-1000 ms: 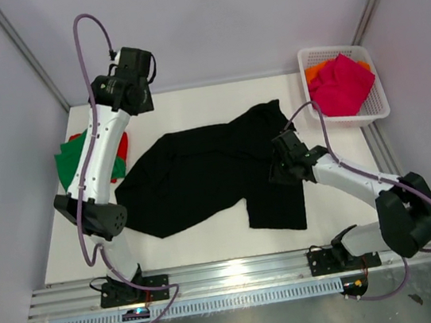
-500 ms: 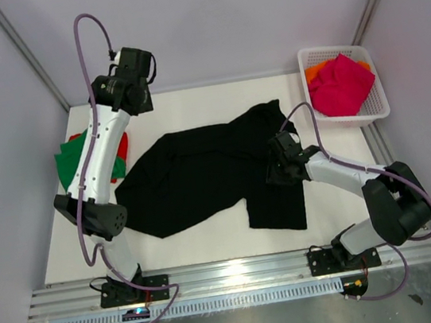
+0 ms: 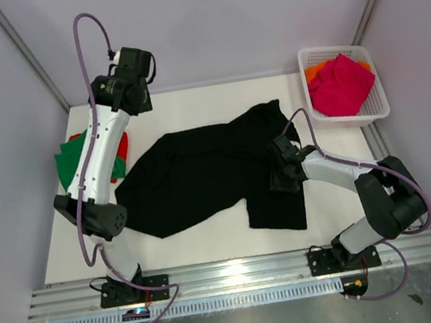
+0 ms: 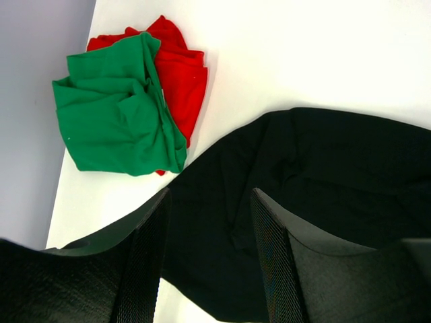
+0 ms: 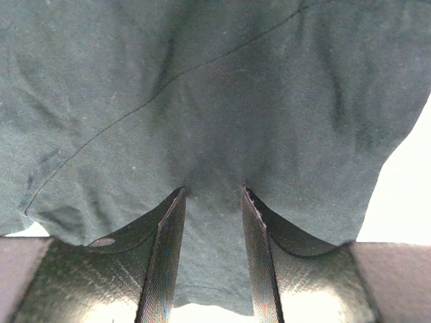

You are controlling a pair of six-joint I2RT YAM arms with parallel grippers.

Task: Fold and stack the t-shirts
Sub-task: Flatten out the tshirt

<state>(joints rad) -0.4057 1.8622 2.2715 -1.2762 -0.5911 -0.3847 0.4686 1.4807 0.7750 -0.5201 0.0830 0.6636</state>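
A large black t-shirt [image 3: 202, 179] lies crumpled across the middle of the white table; it fills the right wrist view [image 5: 215, 101]. My right gripper [image 3: 281, 170] is down on its right part. The jaws of the right gripper [image 5: 213, 190] stand apart, both tips pressing onto the flat cloth. My left gripper [image 3: 130, 77] hangs high over the table's far left, open [image 4: 210, 195] and empty, above the black t-shirt's left end [image 4: 303, 175]. A green t-shirt [image 4: 114, 114] lies bunched on a red t-shirt [image 4: 178, 74] at the left edge.
A white lattice basket [image 3: 377, 113] stands at the far right corner and holds a magenta-pink t-shirt [image 3: 341, 83] over an orange one [image 3: 315, 72]. The green and red pile [image 3: 71, 162] is partly hidden under the left arm. Grey walls close in both sides.
The right arm's elbow has swung left and nearer the gripper; the gripper itself has shifted slightly on the black t-shirt. The left arm has not moved.
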